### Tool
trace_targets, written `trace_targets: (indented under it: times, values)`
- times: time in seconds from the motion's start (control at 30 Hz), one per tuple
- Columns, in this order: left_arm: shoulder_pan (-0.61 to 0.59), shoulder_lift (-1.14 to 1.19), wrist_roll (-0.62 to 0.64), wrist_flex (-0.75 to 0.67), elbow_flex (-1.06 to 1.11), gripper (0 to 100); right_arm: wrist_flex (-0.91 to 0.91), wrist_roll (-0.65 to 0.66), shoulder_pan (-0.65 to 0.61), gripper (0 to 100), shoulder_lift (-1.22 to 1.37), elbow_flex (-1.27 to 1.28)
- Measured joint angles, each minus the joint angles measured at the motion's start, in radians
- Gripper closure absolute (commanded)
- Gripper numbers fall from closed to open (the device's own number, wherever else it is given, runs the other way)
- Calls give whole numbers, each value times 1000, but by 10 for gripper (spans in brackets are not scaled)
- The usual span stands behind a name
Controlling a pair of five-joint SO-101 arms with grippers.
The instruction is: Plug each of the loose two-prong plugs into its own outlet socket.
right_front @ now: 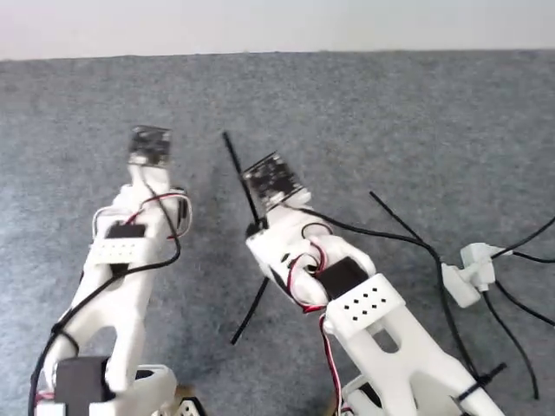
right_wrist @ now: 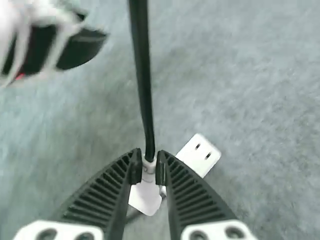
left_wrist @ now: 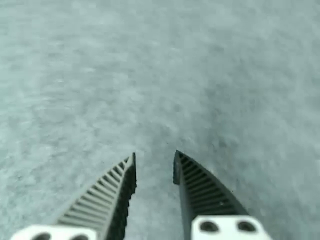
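Note:
My right gripper (right_wrist: 146,159) is shut on a white two-prong plug (right_wrist: 146,199), pinching it at the collar where its black cable (right_wrist: 141,75) leaves. Just past the plug, a white outlet socket (right_wrist: 200,154) with two slots lies on the grey carpet. In the high view that cable (right_front: 238,173) runs out from under the right arm's wrist (right_front: 273,182) near the middle of the table. My left gripper (left_wrist: 154,157) is open over bare carpet with nothing between its fingers. The left arm (right_front: 130,243) stands to the left of the right arm.
Another white outlet piece with a plug (right_front: 468,276) lies at the right edge, with several black cables (right_front: 408,234) trailing around it. A loose end of black cable (right_front: 250,316) lies between the arms. Part of the left arm (right_wrist: 60,45) shows near the right gripper.

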Motion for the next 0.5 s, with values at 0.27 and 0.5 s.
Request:
trace_targets:
  times: [0.27, 0.5]
  values:
    - [-29, -140, 161, -295, 229, 880, -222, -124, 92, 990, 0, 75]
    - [-28, -172, 175, -488, 374, 880, -408, -129, 91, 990, 11, 163]
